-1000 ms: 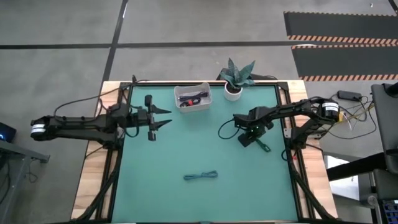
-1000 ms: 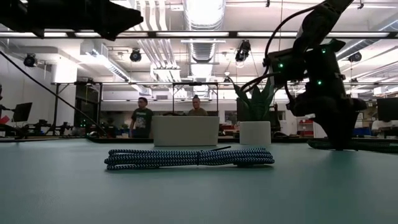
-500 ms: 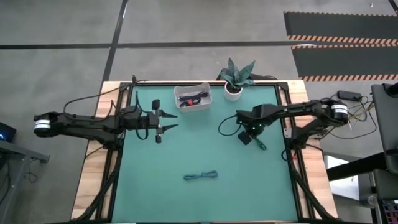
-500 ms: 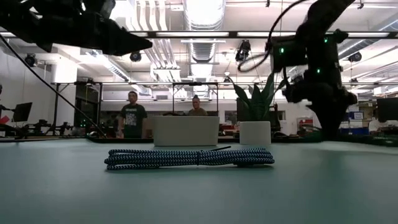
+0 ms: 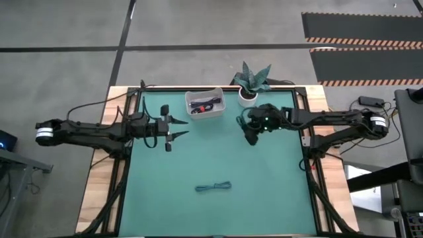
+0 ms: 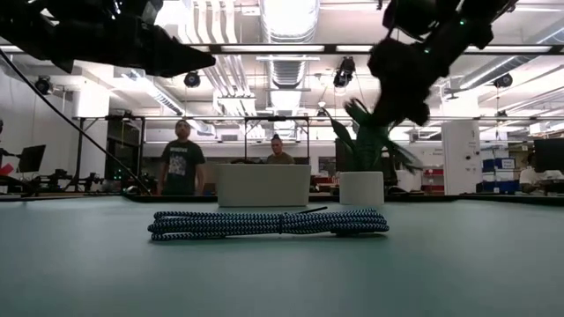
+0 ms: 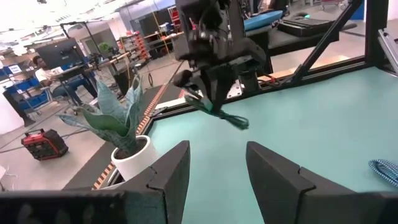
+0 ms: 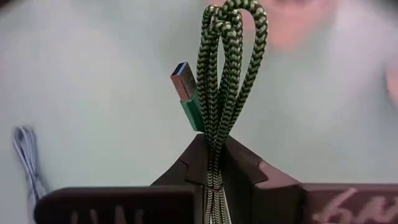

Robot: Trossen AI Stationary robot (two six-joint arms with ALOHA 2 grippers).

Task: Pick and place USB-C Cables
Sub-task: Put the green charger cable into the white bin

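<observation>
High view: right claw [image 5: 252, 135] clamped on green cable [image 8: 217, 81], carried above the desk [image 5: 264, 192] just in front of the potted plant [image 5: 251, 82]. White bin [image 5: 205, 104], with a dark cable inside, lies leftward of it along the far edge, near; likely drop point. Bundle's long axis runs out along the fingers. Teal-blue cable [image 5: 213, 187] lies flat near the front edge, lengthwise left to right, roughly midway between arms. Left claw [image 5: 173, 127] partly open, empty, beside the bin.
</observation>
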